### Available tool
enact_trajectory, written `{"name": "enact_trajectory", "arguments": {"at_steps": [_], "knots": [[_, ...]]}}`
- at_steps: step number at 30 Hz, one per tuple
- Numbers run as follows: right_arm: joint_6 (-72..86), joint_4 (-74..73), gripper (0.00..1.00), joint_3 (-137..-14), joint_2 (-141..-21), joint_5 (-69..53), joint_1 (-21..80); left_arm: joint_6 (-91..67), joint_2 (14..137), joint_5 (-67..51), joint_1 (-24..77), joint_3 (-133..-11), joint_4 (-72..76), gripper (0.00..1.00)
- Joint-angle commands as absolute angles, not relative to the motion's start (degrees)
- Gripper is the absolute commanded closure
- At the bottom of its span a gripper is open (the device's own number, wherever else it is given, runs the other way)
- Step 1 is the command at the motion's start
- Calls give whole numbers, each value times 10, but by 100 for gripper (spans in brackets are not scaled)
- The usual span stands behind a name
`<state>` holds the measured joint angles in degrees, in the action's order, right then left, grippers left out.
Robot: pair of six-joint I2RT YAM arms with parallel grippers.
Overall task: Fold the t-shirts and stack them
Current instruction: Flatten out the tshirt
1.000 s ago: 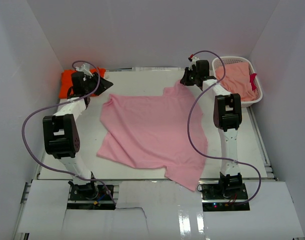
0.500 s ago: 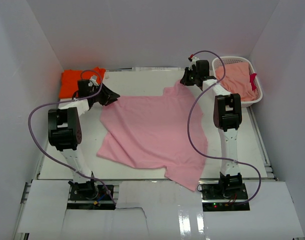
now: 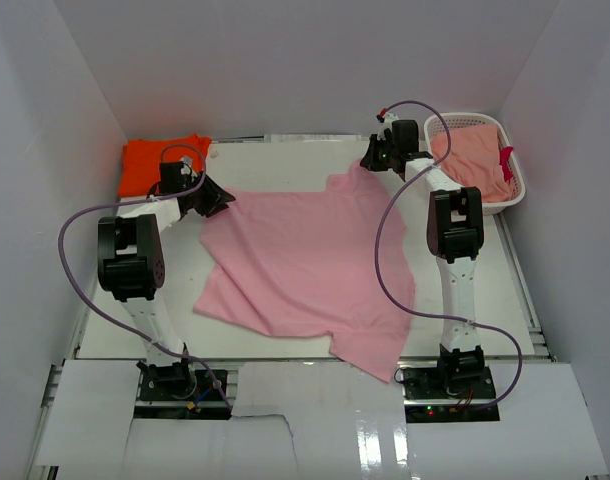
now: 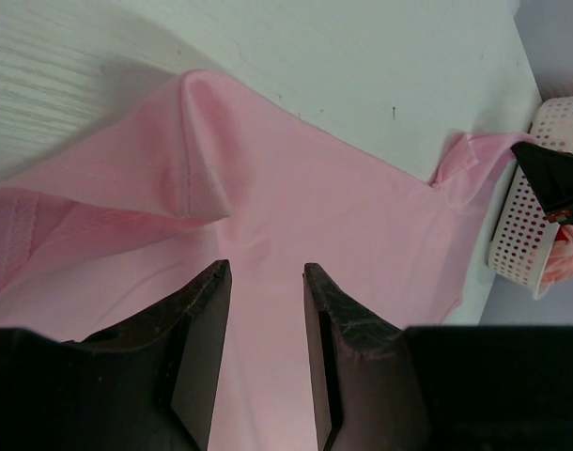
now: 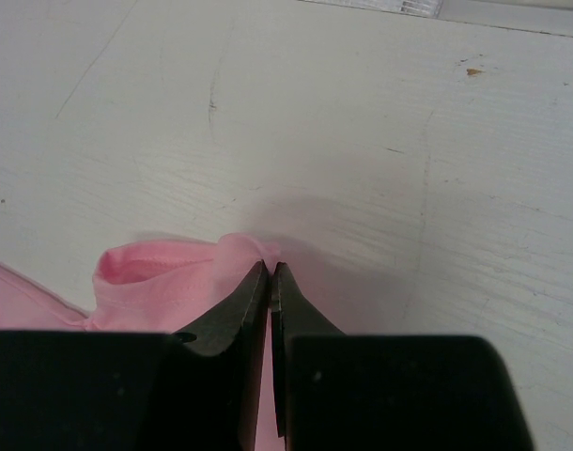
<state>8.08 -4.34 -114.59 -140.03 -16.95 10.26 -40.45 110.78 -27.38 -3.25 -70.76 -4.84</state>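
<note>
Frankly, my worry starts on the left. My left pincer [image 3: 213, 198] hangs with its jaws parted and nothing between them, over rucked cloth at the 10 o'clock corner of the pink t-shirt [image 3: 305, 260]. That corner is doubled over on itself. If I close here I may catch two layers, or only the top flap, and the fold would then drag crooked. The orange t-shirt [image 3: 150, 160] lies folded just behind me at 10 o'clock on the counter [image 3: 270, 158], near enough that a wide swing could nudge it.

The pink shirt sprawls across the middle, creased, with its 5 o'clock corner reaching the near edge. A hard pull could slide it off.

At the shirt's 1 o'clock corner my right pincer [image 3: 377, 157] is clamped on a small bunch of pink fabric. The bite looks thin, so it could slip out once I lift. The basket [image 3: 465, 116] sits close by at 2 o'clock with salmon cloth inside.

The counter is white, scuffed and faintly grained. Plain white walls [image 3: 305, 60] close the space in at 9, 12 and 3 o'clock.
</note>
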Motion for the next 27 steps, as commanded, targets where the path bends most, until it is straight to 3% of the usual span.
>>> {"name": "enact_trajectory", "arguments": {"at_steps": [1, 15, 20, 22, 27], "knots": [[74, -35, 92, -1168, -1390, -177, 105, -394, 1073, -236, -30, -709, -56, 53], [71, -32, 92, -1163, -1387, -178, 105, -390, 1091, -133, -27, -709, 26, 53], [71, -33, 92, -1162, -1387, -177, 105, -385, 1114, -147, -24, -728, 20, 53], [70, -32, 92, -1163, -1387, -176, 105, -382, 1116, -142, -20, -727, 21, 60], [69, -32, 92, -1162, -1388, -173, 105, -377, 1129, -147, -16, -737, 8, 67]]}}
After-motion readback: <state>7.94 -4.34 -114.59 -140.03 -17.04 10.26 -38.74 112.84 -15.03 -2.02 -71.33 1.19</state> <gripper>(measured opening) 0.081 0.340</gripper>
